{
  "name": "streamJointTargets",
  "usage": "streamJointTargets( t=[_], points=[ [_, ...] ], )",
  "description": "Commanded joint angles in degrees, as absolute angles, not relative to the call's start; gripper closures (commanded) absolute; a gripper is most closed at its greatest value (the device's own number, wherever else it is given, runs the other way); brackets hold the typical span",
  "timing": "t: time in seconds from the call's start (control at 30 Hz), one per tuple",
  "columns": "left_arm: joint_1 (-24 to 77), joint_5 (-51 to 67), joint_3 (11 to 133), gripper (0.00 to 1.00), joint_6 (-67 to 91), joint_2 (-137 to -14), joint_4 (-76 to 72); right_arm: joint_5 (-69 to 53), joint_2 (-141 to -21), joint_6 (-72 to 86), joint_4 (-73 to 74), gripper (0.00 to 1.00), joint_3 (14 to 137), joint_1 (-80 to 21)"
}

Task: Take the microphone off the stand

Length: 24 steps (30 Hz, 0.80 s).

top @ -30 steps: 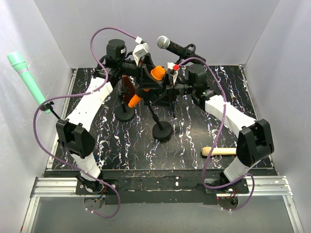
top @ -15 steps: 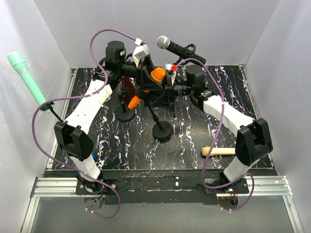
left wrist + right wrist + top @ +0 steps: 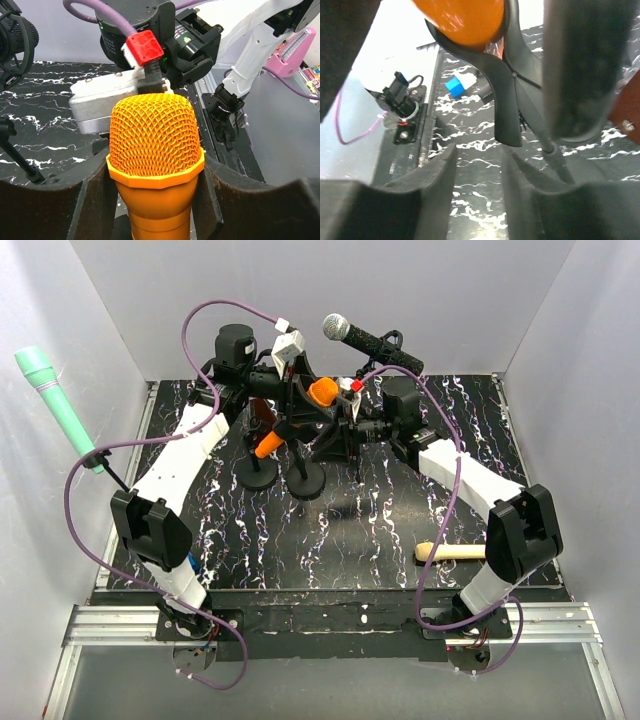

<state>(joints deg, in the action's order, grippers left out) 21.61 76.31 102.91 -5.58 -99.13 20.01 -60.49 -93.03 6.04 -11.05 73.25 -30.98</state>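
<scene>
The orange microphone (image 3: 318, 392) lies tilted in the black clip of a stand whose round base (image 3: 306, 481) sits on the black marbled table. My left gripper (image 3: 300, 400) is shut on the microphone just below its mesh head (image 3: 155, 135), fingers (image 3: 95, 200) on both sides. My right gripper (image 3: 345, 408) is just right of the clip, open and empty. In the right wrist view the clip (image 3: 502, 100) with the orange body (image 3: 462, 15) in it hangs above my right gripper (image 3: 477, 175).
A black microphone (image 3: 362, 338) sits on a stand at the back. A green microphone (image 3: 58, 405) is clipped at the left wall. A second round base (image 3: 257, 472) stands left of the first. A wooden piece (image 3: 450, 551) lies at front right.
The stand's base has slid back and to the left, from mid-table to beside the second base. Both grippers stay at the orange microphone, shifted slightly left.
</scene>
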Motion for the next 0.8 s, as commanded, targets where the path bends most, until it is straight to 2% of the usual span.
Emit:
streamJointTargets(
  t=[0.0,0.03,0.07,0.17,0.5,0.77],
  points=[
    [21.88,79.36,105.9,1.0,-6.24,-97.82,20.74,-58.45,-89.56,5.1,-13.8,0.31,73.74,-31.11],
    [21.8,80.32,106.34,1.0,-6.15,-98.0,20.92,-58.36,-89.39,5.01,-13.71,0.23,74.26,-30.77],
    [21.62,81.29,106.87,1.0,-5.63,-98.35,21.0,-58.53,-89.21,4.66,-13.36,0.2,74.88,-30.59],
    [21.36,84.8,108.1,1.0,-3.0,-99.58,20.92,-59.85,-89.21,2.55,-12.04,0.17,76.55,-29.88],
    [21.27,91.05,104.59,1.0,7.02,-100.02,12.93,-63.54,-91.58,3.16,-17.83,0.14,78.13,-29.71],
    [21.36,92.02,104.77,1.0,8.7,-100.46,12.39,-65.55,-93.95,3.42,-20.92,0.12,81.82,-29.71]
  ],
)
